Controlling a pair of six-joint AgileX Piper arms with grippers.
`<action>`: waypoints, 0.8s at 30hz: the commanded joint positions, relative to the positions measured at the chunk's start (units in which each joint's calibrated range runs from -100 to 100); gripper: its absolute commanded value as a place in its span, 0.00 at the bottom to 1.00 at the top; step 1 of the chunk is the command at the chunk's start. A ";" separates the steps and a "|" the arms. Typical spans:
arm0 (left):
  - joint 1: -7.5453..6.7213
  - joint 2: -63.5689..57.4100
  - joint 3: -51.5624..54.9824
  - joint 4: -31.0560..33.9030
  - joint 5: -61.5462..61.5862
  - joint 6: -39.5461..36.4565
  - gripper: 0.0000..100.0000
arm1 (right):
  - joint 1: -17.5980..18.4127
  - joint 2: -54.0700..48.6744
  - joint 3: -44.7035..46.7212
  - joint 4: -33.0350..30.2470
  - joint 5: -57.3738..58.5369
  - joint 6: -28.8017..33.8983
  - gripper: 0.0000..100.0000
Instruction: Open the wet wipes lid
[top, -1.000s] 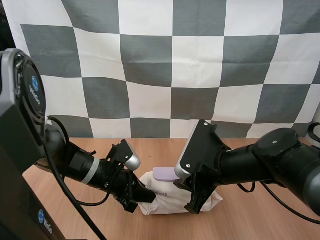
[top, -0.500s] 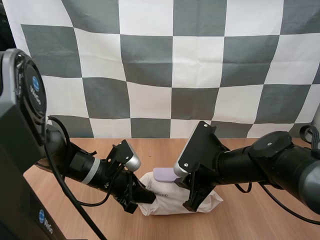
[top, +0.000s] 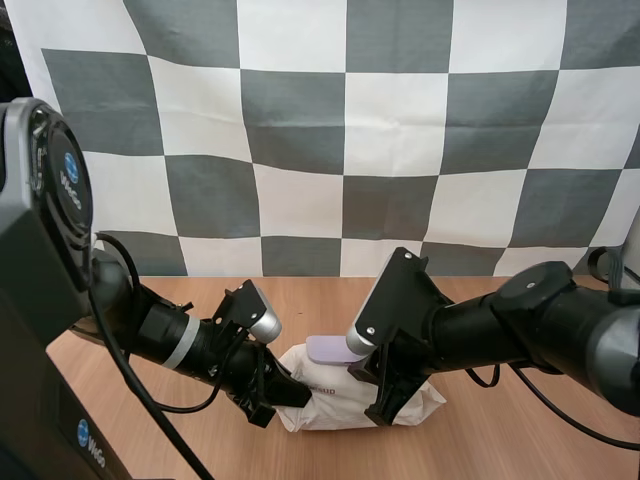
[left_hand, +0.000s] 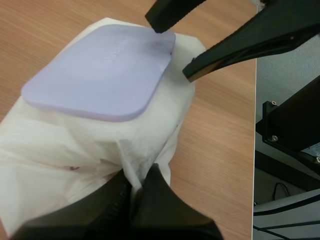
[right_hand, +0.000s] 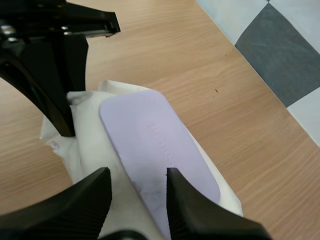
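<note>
The pack of wet wipes (top: 340, 405) lies on the wooden table (top: 520, 440) at the lower centre of the high view, its lilac lid (top: 328, 348) flat on top. The left gripper (left_hand: 136, 181) pinches the wrapper at the pack's left end. The right gripper (right_hand: 136, 177) stands spread astride the lid's right end.

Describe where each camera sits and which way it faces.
High: behind and above the bases, facing forward and down; both arms, left gripper and right gripper at the pack.
Left wrist: on the left arm, facing its gripper pinching the pack; right gripper at the lid.
Right wrist: on the right arm, facing the lid between its open fingers.
Shared: both wrist views show the lid and the other gripper.
</note>
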 joint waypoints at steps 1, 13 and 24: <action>-0.02 -0.01 -0.04 0.01 0.06 0.09 0.00 | 0.00 1.67 0.08 -0.03 -0.33 -0.02 0.60; -0.02 -0.01 -0.04 0.28 0.06 0.09 0.00 | 4.47 2.06 -1.88 -4.26 -4.53 -0.02 0.60; -0.02 -0.01 -0.04 0.88 0.06 0.09 0.00 | 7.23 2.06 -1.93 -6.48 -11.19 -0.02 0.56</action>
